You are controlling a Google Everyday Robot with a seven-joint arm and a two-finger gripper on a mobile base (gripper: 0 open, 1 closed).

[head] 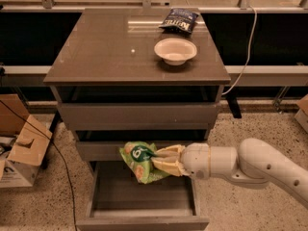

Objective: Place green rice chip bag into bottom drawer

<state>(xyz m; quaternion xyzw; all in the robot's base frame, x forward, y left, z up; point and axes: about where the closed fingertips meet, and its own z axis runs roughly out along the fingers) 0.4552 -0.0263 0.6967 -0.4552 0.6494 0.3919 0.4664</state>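
The green rice chip bag is a crinkly light-green bag with a dark oval logo. My gripper is shut on its right side and holds it in the air. The white arm reaches in from the right. The bag hangs over the back part of the bottom drawer, which is pulled out and open, with its inside showing below the bag. The bag partly covers the front of the middle drawer.
A white bowl and a dark blue chip bag sit on the cabinet top. A cardboard box and a cable lie on the floor at the left. A wall cable hangs at the right.
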